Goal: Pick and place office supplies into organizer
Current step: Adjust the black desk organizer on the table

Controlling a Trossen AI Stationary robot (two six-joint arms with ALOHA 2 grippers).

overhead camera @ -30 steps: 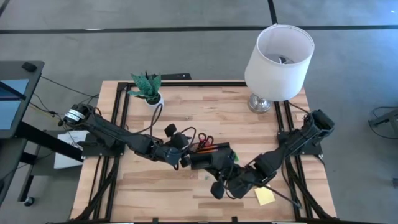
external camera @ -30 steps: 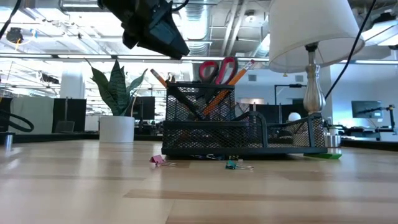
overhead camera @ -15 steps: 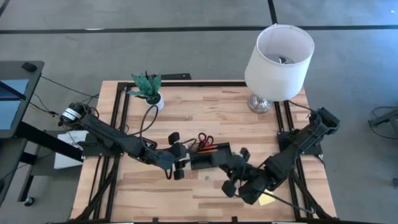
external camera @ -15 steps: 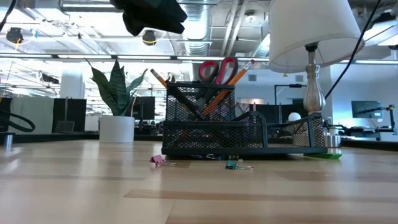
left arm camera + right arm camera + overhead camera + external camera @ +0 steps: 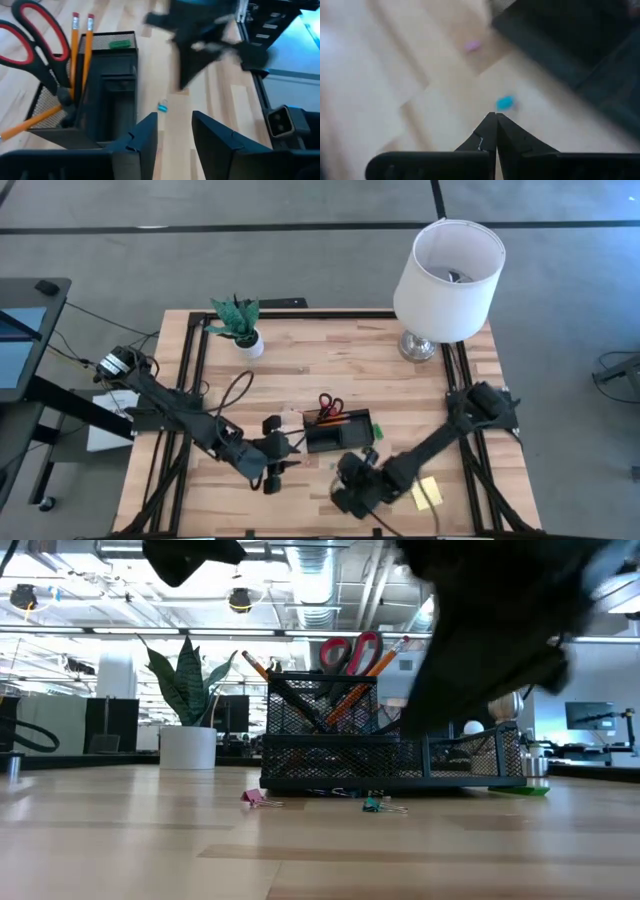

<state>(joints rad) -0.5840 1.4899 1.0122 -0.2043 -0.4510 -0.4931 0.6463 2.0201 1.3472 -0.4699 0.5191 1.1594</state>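
The black mesh organizer [image 5: 336, 431] stands mid-table and holds red-handled scissors [image 5: 30, 40] and orange pencils [image 5: 80, 45]; a green block [image 5: 120, 45] lies just outside its right side. A blue clip [image 5: 505, 103] and a pink clip [image 5: 472, 46] lie on the wood by its near side; both show in the low view, pink [image 5: 252, 797] and blue [image 5: 372, 805]. A yellow sticky-note pad [image 5: 425, 493] lies at the near right. My left gripper [image 5: 175, 116] is open and empty, near-left of the organizer [image 5: 272, 465]. My right gripper [image 5: 496, 116] is shut and empty above the blue clip [image 5: 350, 480].
A white-shaded lamp [image 5: 448, 270] stands at the far right corner and a potted plant [image 5: 238, 320] at the far left. My right arm [image 5: 500, 630] hangs in front of the organizer in the low view. Bare wood lies along the near edge.
My left gripper has drawn back from the organizer toward the table's near edge. My right gripper has swung toward the near edge and come down in front of the organizer, over the clips. The organizer and the clips have stayed put.
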